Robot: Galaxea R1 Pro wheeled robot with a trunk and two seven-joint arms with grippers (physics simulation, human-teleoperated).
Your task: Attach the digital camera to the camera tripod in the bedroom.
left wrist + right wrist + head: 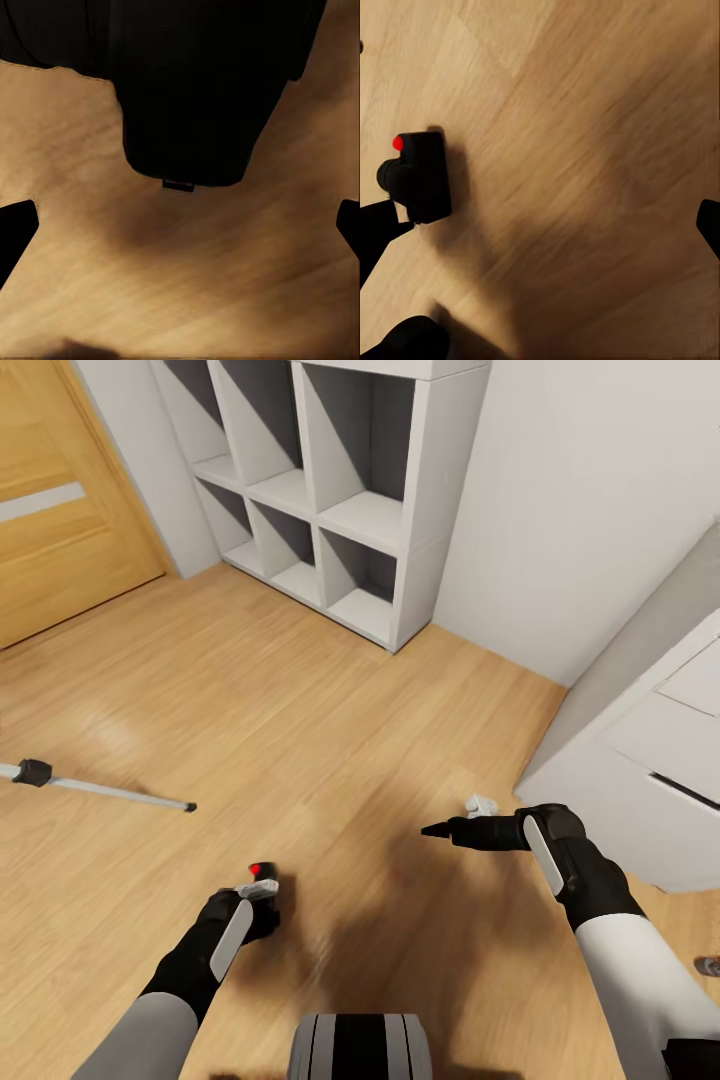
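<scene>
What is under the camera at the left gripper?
Wood floor lies under the camera, with its shadow beside it. Whether the camera rests on the floor cannot be seen.

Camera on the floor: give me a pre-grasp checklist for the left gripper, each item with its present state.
1. Camera in view, on the wood floor: ok.
2. Left gripper open: ok, fingertips stand wide apart.
3. Left gripper at the camera: ok, black body close in front.
4. Camera between the fingers: cannot tell.
5. Right gripper out of the way: ok, off to the side.
6. Tripod within reach: not ok, only one leg at the picture's edge.
</scene>
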